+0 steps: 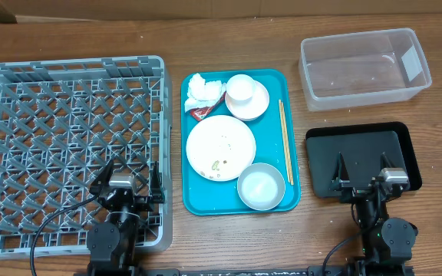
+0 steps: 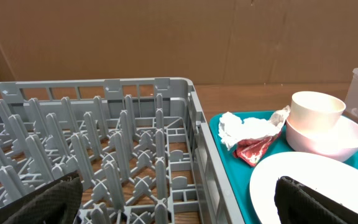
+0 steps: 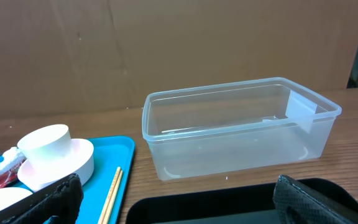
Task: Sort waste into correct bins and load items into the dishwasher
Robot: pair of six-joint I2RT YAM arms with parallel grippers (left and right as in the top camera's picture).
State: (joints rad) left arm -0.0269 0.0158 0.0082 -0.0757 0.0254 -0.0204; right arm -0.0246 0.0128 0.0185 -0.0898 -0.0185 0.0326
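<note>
The teal tray [image 1: 271, 138] carries a crumpled white napkin [image 1: 202, 90], a red wrapper [image 1: 202, 113], a cup [image 1: 242, 90] on a saucer [image 1: 261, 105], a speckled plate [image 1: 221, 147], a bowl [image 1: 261, 186] and chopsticks [image 1: 285, 142]. Left of it lies the grey dish rack [image 1: 75, 67], empty. The clear tub [image 1: 363, 67] and the black tray [image 1: 363, 149] are to the right, both empty. My left gripper [image 1: 129, 178] hovers open over the rack's near right corner [image 2: 197, 143], with the plate [image 2: 316, 180] to its right. My right gripper [image 1: 363, 172] hangs open over the black tray [image 3: 229, 202].
Bare wooden table shows between the rack, the teal tray and the two bins. A brown cardboard wall [image 3: 166, 50] closes the far side. In the right wrist view the chopsticks [image 3: 112, 193] lie along the teal tray's right edge, near the black tray.
</note>
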